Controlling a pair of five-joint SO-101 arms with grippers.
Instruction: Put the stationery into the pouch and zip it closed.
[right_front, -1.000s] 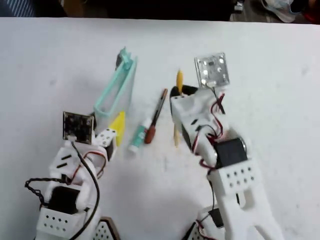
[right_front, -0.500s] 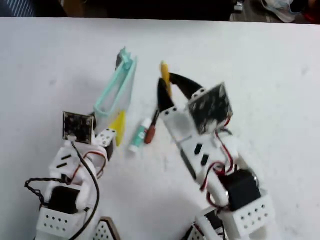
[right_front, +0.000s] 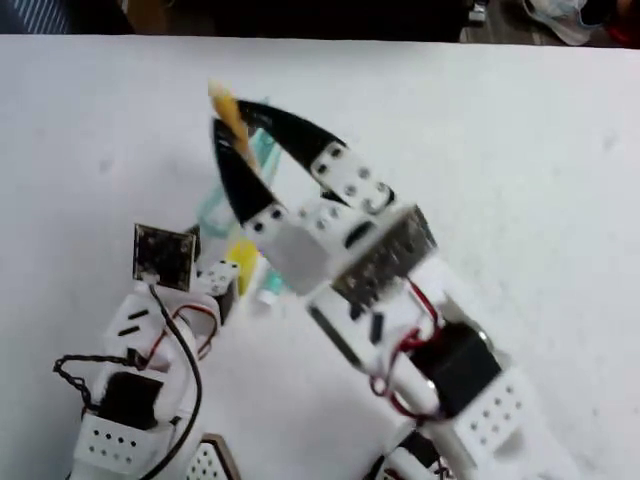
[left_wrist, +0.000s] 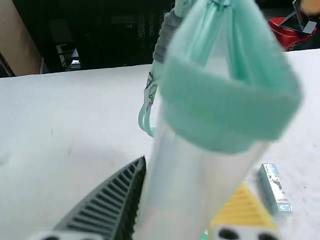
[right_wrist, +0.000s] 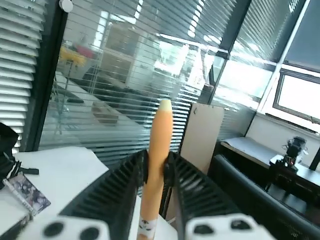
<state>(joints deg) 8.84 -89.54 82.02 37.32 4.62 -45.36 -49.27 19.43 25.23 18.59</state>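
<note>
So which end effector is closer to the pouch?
Left. The left end effector grips the pouch; the right end effector is raised over it, holding a pen.

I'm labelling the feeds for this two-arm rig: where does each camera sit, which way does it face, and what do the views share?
High view: fixed above, looking down on the white table; the left arm and right arm show.
Left wrist view: on the left arm, facing along the left claw, shut on the mint-green translucent pouch.
Right wrist view: on the right arm, facing window blinds; the right claw grips the orange pen.
Shared: high and right wrist views both show that pen.
</note>
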